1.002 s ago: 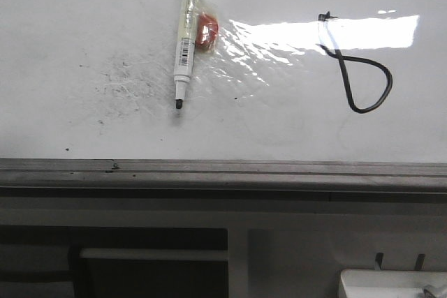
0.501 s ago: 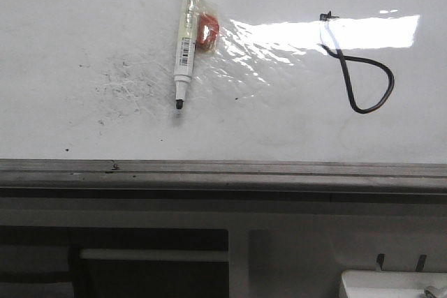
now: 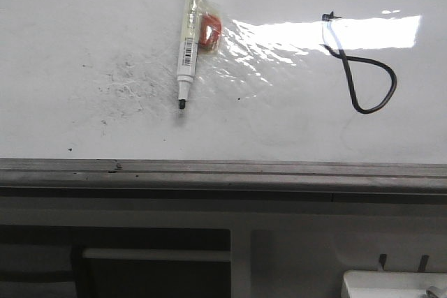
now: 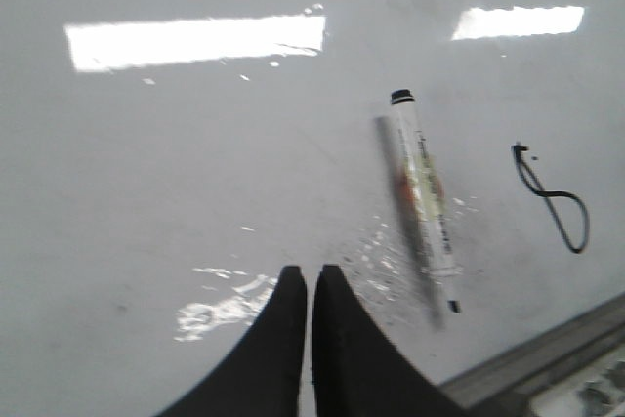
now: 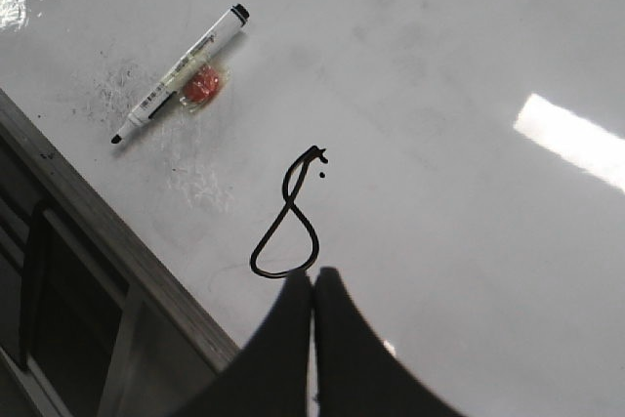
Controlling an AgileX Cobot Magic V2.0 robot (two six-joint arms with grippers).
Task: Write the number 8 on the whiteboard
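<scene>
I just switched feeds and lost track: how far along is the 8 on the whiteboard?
Done: a looped black number 8 is drawn on the whiteboard, its upper loop narrow and partly lost in glare. In hand: nothing. The marker lies uncapped on the board, and the left gripper and right gripper are both shut and empty. Left: probably nothing, unless you want the top loop redrawn.

Bright rectangular glare patches [image 3: 328, 33] from overhead lights lie across the glossy white worktop [image 3: 70, 19], with a second pair of reflections [image 4: 195, 41] in the left wrist view. Along the near side runs a grey metal frame edge [image 3: 223, 172], scuffed and flecked with dark specks. Below it stands pale grey furniture with a dark open recess [image 3: 154, 270] holding a light horizontal bar [image 3: 157, 255]. A white object [image 3: 391, 285], only partly seen, sits at the lower right corner.
</scene>
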